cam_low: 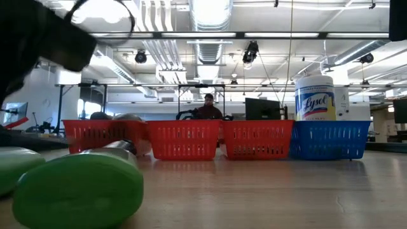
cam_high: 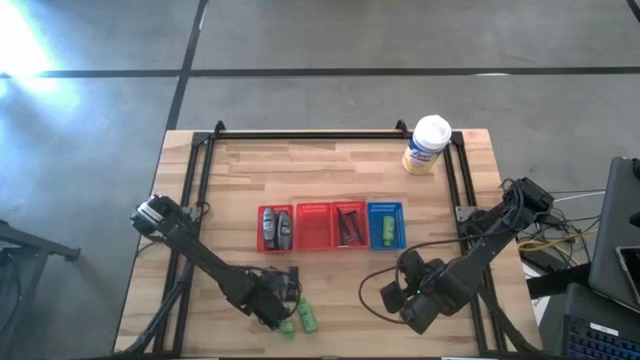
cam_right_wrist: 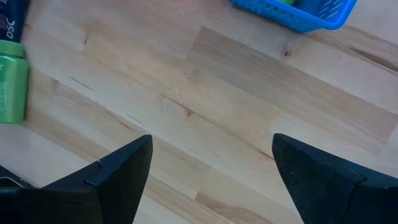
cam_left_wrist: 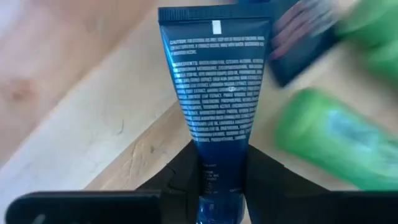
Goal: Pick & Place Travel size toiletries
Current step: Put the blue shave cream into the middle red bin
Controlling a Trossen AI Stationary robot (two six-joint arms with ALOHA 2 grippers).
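Observation:
A dark blue tube (cam_left_wrist: 214, 93) with white print is held over the wood near the table's front edge, and my left gripper (cam_high: 276, 302) (cam_left_wrist: 219, 186) is shut on it from above. Beside it lie bright green tubes (cam_high: 308, 320) (cam_left_wrist: 336, 143) (cam_low: 76, 191) and a dark flat packet (cam_left_wrist: 298, 43). My right gripper (cam_high: 410, 295) (cam_right_wrist: 211, 174) hovers open over bare wood in front of the blue basket, with nothing between its fingers. Grey bottles (cam_high: 276, 228) lie in the leftmost red basket, dark sticks (cam_high: 350, 224) in the third, and a green tube (cam_high: 386, 231) in the blue one. My left gripper pinches the dark blue tube between its two fingers (cam_left_wrist: 180, 177) at the narrow end (cam_left_wrist: 219, 171), opposite the wide crimped end. The fingers point down and lie across the tube. The tube no longer rests on the wood.
A row of three red baskets (cam_high: 313, 226) and one blue basket (cam_high: 387, 212) stands mid-table. A white-lidded yellow wipes tub (cam_high: 428, 145) (cam_low: 315, 97) stands at the far right. Black rails (cam_high: 195, 180) run along the table's sides and back. A person sits in the room beyond (cam_low: 208, 105).

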